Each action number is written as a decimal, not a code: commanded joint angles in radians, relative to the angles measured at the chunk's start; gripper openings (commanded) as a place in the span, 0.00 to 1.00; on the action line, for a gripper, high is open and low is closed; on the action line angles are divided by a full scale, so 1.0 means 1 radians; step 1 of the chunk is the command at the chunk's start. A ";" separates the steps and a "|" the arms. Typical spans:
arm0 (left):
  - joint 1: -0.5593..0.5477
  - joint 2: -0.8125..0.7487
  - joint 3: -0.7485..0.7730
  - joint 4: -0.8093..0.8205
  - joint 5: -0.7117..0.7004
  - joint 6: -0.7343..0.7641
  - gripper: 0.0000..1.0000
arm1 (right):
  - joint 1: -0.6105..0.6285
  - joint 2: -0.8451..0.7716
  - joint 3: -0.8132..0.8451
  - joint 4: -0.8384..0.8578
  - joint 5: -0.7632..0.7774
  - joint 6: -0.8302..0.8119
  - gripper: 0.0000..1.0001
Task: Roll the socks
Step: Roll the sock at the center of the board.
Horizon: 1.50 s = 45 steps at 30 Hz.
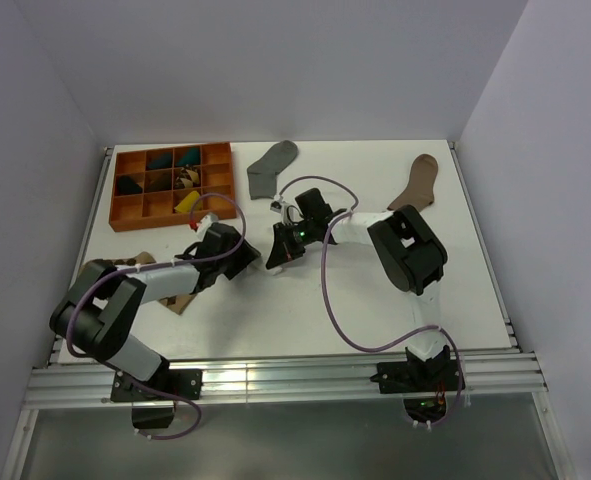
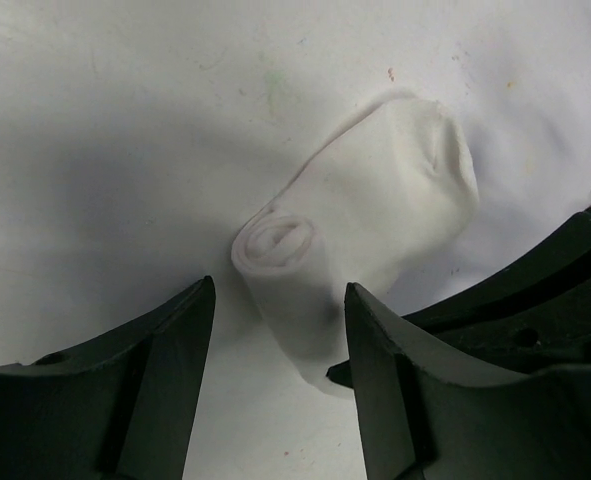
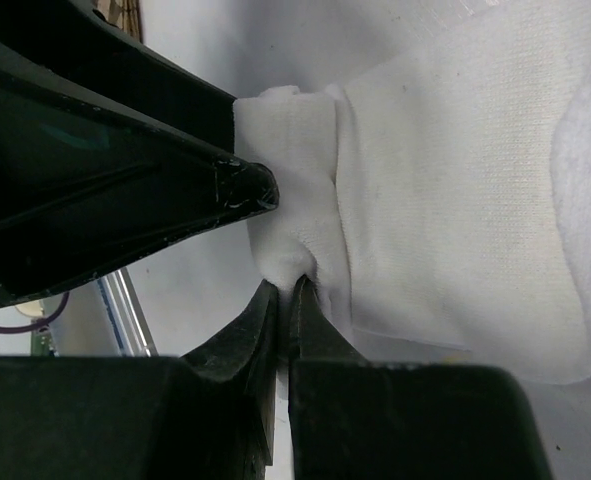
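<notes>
The white sock (image 2: 375,215) lies on the white table, partly rolled, with the roll's spiral end (image 2: 275,240) towards my left gripper (image 2: 280,335). That gripper is open, and its two fingers straddle the rolled end without closing on it. My right gripper (image 3: 295,290) is shut on a pinch of the white sock (image 3: 455,190) at the edge of the roll. In the top view the two grippers meet mid-table, left (image 1: 247,258) and right (image 1: 278,255). The grey sock (image 1: 272,167) lies flat at the back. I cannot make out the black sock.
An orange compartment tray (image 1: 125,210) holding small items stands at the back left. A brown sock (image 1: 415,182) lies at the back right. A tan patterned sock (image 1: 180,300) lies under my left arm. My left finger (image 3: 125,150) crowds the right wrist view.
</notes>
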 commanded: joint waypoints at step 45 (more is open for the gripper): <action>-0.023 0.146 0.256 -0.351 0.032 0.215 0.04 | 0.455 -0.330 -0.310 0.324 1.064 -0.382 0.61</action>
